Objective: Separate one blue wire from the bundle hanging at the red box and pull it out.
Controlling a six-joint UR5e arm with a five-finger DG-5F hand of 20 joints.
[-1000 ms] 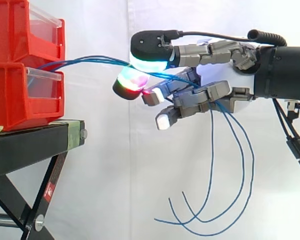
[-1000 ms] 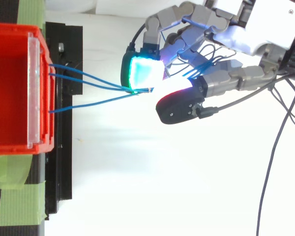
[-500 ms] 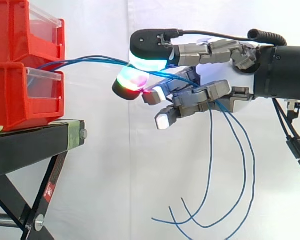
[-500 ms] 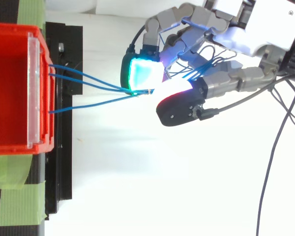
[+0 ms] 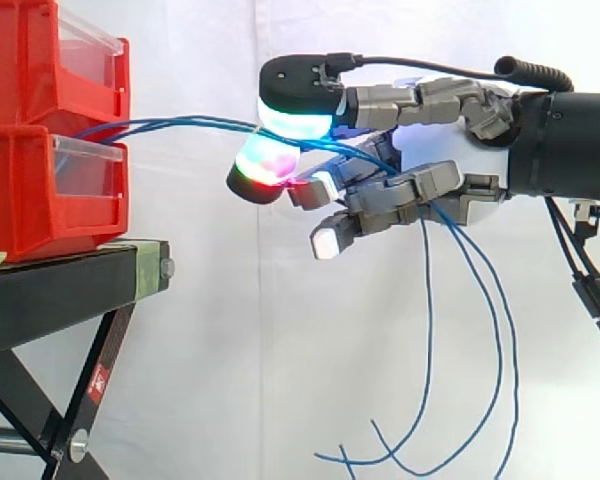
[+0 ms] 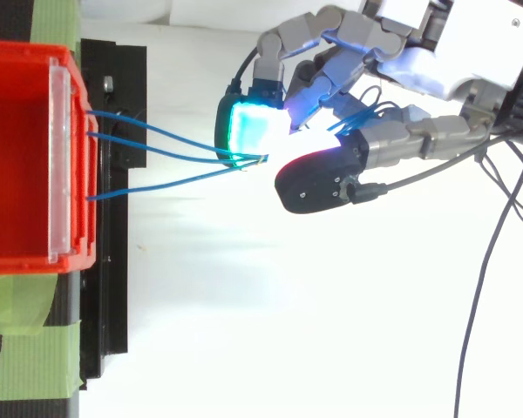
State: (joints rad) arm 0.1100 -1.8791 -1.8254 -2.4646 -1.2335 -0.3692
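Three blue wires run from the front of the red bins rightward into my hand. In the top view the wires leave the bin apart and converge at one spot between a cyan-glowing fingertip and a black-backed, red-glowing one. Seen from the side, a cyan-green pad sits above the strands and a green-red pad below, pinching them together. Behind the palm, the wires' loose ends hang down in long curves.
The bins stand stacked on a black stand with crossed legs at the left. Green tape marks the stand beside the bin. A white curtain lies behind everything, with open room below and right of the stand.
The upper fingertip has lifted slightly. The wires' hanging ends have swung lower and to the right. The hand itself stays almost in place.
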